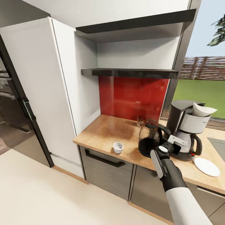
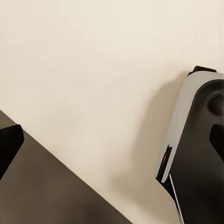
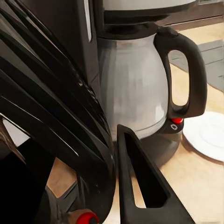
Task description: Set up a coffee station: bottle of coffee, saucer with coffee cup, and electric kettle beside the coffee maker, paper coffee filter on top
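One end effector, the left one, is aimed at the pale floor (image 2: 93, 70), and the pictures do not show if its fingers are apart or together.

On the desk (image 1: 100, 131), the coffee cup (image 1: 118, 147) stands alone near the front edge, well apart from the saucer (image 1: 206, 166) at the far right. Next comes the electric kettle (image 1: 148, 137), dark glass and upright. The right end effector (image 1: 167, 142) is clamped on its black handle. It is hard to tell if the kettle's bottom rests on the desk or hangs just above it. Something small sits behind the kettle, too hidden to name.

Just beside the kettle is the coffee maker (image 1: 187, 131), with the paper coffee filter (image 1: 202, 110) already sitting loose on top.

Here is what could go wrong:
- The kettle is very near the coffee maker's pot (image 3: 135, 88). A push to the right would bump it — and the filter could slide off.
- The kettle sits close to the front edge. Let go there, or let go while it tilts, and it could tip to the floor.
- A swing to the left could knock the little cup over.
- When the fingers (image 3: 140, 186) pull back from the handle, they could catch it and drag the kettle along.
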Controlling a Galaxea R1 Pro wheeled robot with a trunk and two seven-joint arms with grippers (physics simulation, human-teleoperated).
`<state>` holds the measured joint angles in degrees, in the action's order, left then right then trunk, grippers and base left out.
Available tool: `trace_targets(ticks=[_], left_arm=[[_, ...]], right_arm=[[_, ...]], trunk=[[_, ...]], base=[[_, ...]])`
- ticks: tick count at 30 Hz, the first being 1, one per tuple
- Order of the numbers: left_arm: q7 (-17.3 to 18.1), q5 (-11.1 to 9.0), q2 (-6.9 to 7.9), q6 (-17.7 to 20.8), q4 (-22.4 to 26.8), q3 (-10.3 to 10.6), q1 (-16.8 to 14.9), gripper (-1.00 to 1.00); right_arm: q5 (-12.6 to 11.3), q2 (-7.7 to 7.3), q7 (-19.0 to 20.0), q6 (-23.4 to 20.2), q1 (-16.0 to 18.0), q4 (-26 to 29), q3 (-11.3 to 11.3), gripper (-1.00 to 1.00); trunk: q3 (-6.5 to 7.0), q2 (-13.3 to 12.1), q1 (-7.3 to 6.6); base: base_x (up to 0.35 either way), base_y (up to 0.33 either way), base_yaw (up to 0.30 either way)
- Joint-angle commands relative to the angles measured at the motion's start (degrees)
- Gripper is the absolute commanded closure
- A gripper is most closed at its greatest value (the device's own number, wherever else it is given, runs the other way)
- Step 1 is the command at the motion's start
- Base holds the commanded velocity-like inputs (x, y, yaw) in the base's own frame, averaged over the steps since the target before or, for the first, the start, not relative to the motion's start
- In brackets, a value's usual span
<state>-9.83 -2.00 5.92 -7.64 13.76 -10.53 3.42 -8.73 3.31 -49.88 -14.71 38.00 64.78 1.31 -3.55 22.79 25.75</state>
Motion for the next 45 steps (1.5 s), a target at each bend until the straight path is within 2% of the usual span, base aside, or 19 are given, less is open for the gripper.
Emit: trace_targets(ticks=[1,28,30,34,38,45], left_arm=[[-0.1,-0.21,-0.01,-0.09,0.1,0.1,0.01,-1.0],[-0.1,-0.2,-0.11,-0.09,0.11,0.16,0.01,-1.0],[-0.1,-0.2,-0.12,-0.09,0.08,0.12,0.01,-1.0],[-0.1,-0.2,-0.1,-0.09,0.11,0.15,0.01,-1.0],[-0.1,-0.2,-0.04,-0.09,0.1,0.12,0.01,-1.0],[-0.1,-0.2,-0.06,-0.09,0.09,0.15,0.01,-1.0]], right_arm=[[0.3,0.03,-0.12,-0.22,0.06,-0.11,0.01,1.0],[0.04,0.2,-0.13,0.2,0.06,-4.34,0.01,1.0],[-3.08,0.2,-0.06,0.2,0.06,-4.84,0.01,1.0],[-6.77,0.09,0.03,2.04,0.06,-5.69,0.01,1.0],[-7.49,0.04,-0.03,5.02,0.06,-7.39,0.01,1.0],[-7.53,0.03,-0.08,5.64,0.06,-7.78,0.01,1.0]], trunk=[[-0.11,0.13,0.04],[-0.11,0.13,0.04],[-0.11,0.13,0.04],[-0.11,0.13,0.04],[-0.11,0.13,0.04],[-0.11,0.13,0.04]], base=[[0.0,0.0,0.0],[0.0,0.0,-0.036],[0.0,0.0,0.0],[0.0,0.0,0.0],[0.0,0.0,0.0],[0.0,0.0,0.0]])
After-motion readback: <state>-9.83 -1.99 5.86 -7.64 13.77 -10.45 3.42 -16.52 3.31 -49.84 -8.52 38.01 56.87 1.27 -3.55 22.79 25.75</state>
